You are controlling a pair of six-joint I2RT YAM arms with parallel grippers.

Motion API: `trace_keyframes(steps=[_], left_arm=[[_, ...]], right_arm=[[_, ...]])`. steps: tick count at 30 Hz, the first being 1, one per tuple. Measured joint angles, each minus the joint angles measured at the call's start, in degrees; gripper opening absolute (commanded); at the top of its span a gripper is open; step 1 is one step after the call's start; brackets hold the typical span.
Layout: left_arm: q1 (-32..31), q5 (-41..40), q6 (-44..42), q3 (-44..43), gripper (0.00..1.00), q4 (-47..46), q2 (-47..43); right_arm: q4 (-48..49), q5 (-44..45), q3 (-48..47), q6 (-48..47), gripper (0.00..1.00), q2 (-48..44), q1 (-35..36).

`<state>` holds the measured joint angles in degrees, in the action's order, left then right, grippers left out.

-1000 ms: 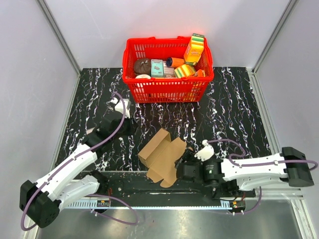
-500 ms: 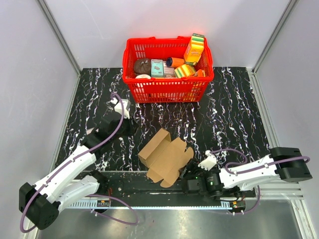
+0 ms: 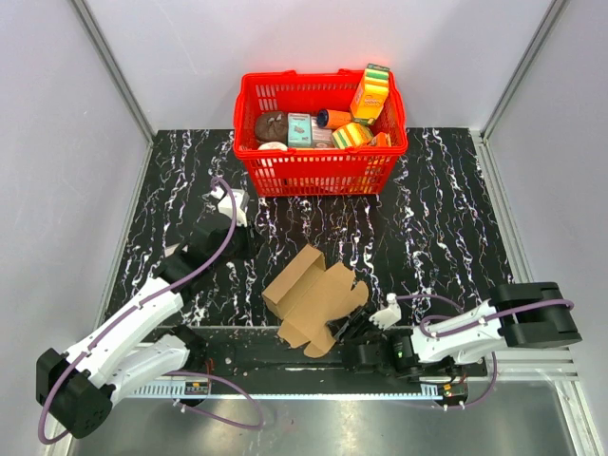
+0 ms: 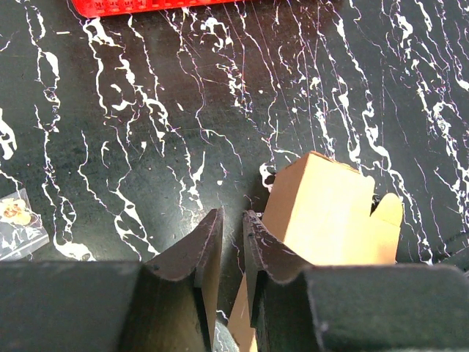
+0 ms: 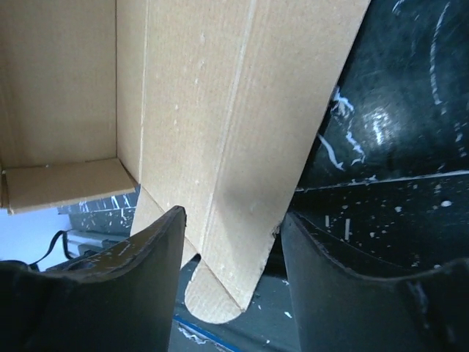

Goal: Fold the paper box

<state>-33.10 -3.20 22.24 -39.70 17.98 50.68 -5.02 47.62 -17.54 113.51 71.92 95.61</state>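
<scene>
As it gapes, the right pincer (image 5: pixel 233 220) straddles the paper box (image 5: pixel 220 88).

matt brown paper box (image 3: pixel 309 294), glossy table (image 3: pixel 437 218)

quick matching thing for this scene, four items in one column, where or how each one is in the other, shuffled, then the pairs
1 brown cardboard paper box
2 red plastic basket
3 left gripper
4 right gripper

a at the far edge of the black marbled table, full of packages
b straddling a cardboard flap
c narrow gap, nothing in it
d partly folded, at the table's near edge

Pairs: 1-d, 2-a, 3-c, 4-b
</scene>
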Motion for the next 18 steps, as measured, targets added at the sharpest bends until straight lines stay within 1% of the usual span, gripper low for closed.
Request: trace_keyframes(steps=[2, 5, 7, 8, 14, 18], left_arm=[[0.00, 0.00, 0.00, 0.02, 0.22, 0.00, 0.04], [0.00, 0.00, 0.00, 0.24, 0.23, 0.00, 0.07], [0.00, 0.00, 0.00, 0.52, 0.22, 0.00, 0.07], [0.00, 0.00, 0.00, 0.63, 0.23, 0.00, 0.07], [0.00, 0.00, 0.00, 0.87, 0.23, 0.00, 0.07], [0.00, -0.02, 0.00, 0.87, 0.23, -0.02, 0.07]], right_arm=[[3.39, -0.13, 0.55, 0.07, 0.52, 1.25, 0.09], [6.82, -0.11, 1.46, 0.22, 0.45, 2.40, 0.20], [7.89, -0.09, 1.51, 0.26, 0.43, 2.84, 0.39], [8.39, -0.09, 1.49, 0.26, 0.40, 2.89, 0.46], [9.03, 0.96, 1.07, 0.37, 0.32, 3.17, 1.57], [9.14, 1.99, 0.48, 0.37, 0.22, 3.17, 2.40]])
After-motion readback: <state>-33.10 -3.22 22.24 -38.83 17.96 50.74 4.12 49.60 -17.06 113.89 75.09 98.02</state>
